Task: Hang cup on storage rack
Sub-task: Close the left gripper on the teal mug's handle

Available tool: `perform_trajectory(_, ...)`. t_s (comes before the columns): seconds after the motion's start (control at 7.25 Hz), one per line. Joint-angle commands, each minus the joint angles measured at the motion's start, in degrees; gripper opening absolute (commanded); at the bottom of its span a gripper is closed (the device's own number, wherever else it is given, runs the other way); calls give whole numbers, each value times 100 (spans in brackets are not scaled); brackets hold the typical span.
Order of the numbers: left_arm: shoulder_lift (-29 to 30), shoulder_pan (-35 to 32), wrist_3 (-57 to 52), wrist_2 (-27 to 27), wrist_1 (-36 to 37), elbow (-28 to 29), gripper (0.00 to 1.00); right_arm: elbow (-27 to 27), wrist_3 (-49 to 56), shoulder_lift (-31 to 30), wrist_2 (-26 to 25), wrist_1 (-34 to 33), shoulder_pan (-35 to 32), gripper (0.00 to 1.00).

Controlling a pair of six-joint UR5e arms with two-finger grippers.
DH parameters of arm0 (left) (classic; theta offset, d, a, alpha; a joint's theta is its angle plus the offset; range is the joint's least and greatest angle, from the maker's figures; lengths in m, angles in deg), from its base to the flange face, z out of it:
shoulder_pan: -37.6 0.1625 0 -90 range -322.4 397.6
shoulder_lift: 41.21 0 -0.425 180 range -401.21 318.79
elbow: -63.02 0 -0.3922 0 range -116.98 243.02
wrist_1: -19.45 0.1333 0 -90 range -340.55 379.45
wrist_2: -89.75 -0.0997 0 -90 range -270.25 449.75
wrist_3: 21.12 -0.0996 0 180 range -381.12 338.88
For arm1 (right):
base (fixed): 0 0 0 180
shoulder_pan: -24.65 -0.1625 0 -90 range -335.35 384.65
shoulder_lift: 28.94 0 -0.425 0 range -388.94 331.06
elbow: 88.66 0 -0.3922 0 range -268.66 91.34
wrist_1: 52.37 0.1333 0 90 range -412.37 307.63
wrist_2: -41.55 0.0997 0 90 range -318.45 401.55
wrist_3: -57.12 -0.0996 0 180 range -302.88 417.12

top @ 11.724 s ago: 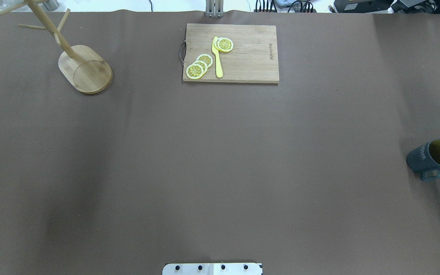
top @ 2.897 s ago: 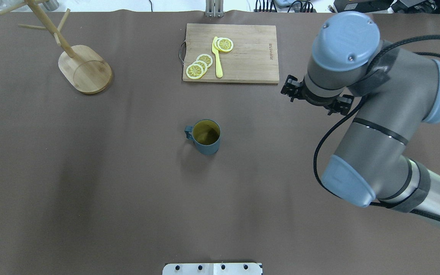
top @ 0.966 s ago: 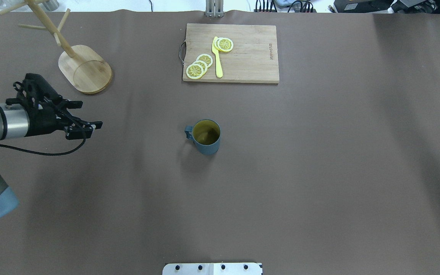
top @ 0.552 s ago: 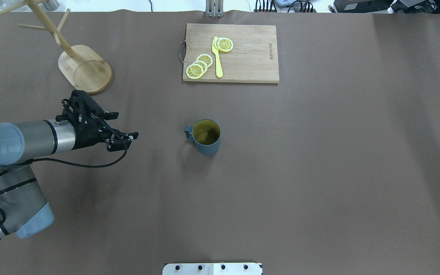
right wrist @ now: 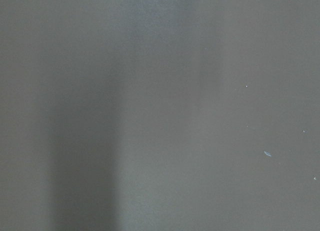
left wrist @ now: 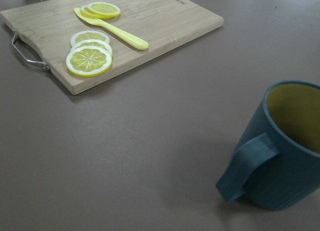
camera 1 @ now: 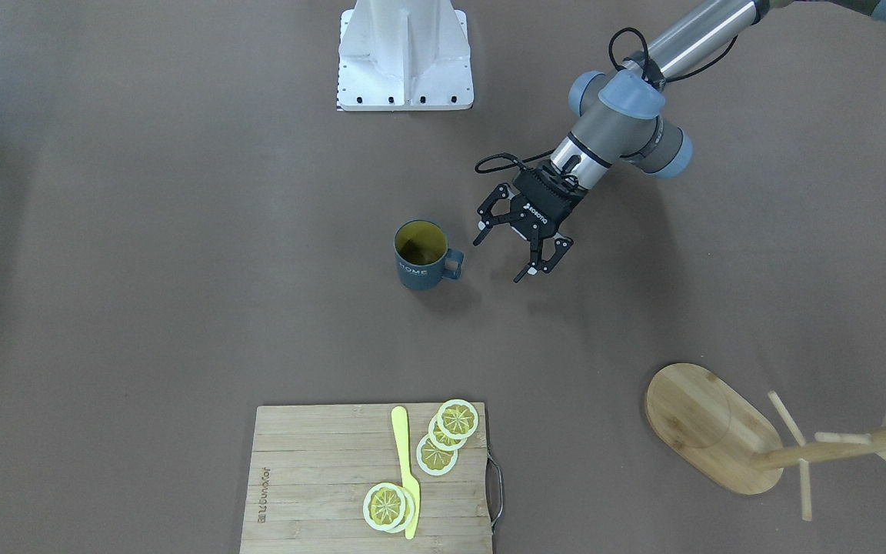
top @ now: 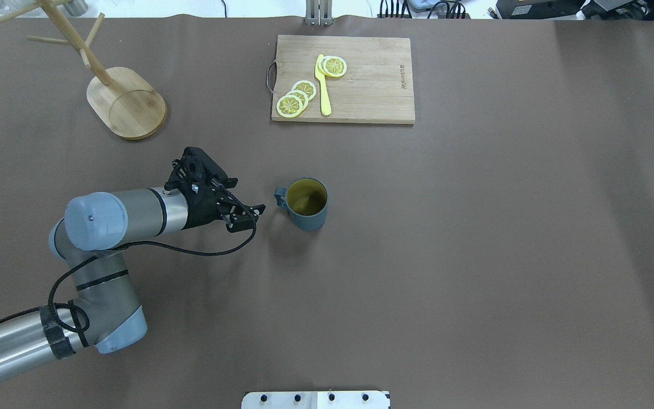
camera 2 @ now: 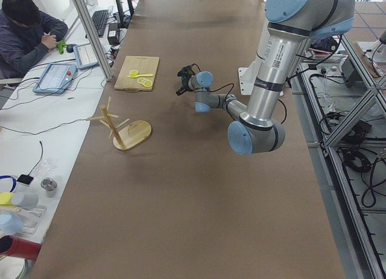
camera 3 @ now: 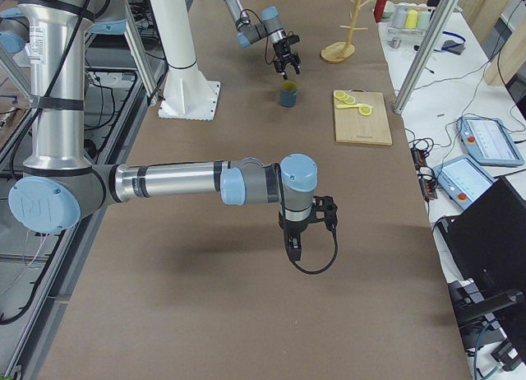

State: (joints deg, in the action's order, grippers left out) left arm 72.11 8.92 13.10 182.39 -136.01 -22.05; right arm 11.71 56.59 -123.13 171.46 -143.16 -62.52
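My left claw (camera 1: pixel 503 255) hovers low over the brown table cover, fingers spread wide and holding nothing. Just ahead of its tips, apart from them, the cup (camera 1: pixel 421 261) stands upright near mid-table, long axis vertical, mouth up, loop handle turned toward the claw. The front-facing camera alone catches the white "HOME" lettering on the matte slate wall; the overhead view (top: pixel 304 204) shows only the yellow inside, the handle and a plain stretch of the outer wall, while the left wrist camera fills its lower right with the thick, squared handle (left wrist: pixel 250 161). Farther ahead and off to one side lies the board (top: pixel 361 85), rectangular pale wood with a wire handle, carrying lemon slices (top: pixel 296 97) and a yellow knife (top: pixel 323 85). Behind the claw and well apart stands the rack (top: pixel 128 102), an oval bamboo base, round post and thin pegs. My right claw (camera 3: pixel 296 247) is wide open.
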Motion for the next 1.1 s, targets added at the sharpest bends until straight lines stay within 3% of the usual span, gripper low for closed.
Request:
perform_trajectory(0.0, 259, 47, 6, -1, 6, 235, 88, 0, -18, -3, 0, 0, -2, 100)
perform_trajectory(0.97, 480, 126, -2, -1, -11, 552, 71, -9, -18, 6, -9, 0, -2, 100)
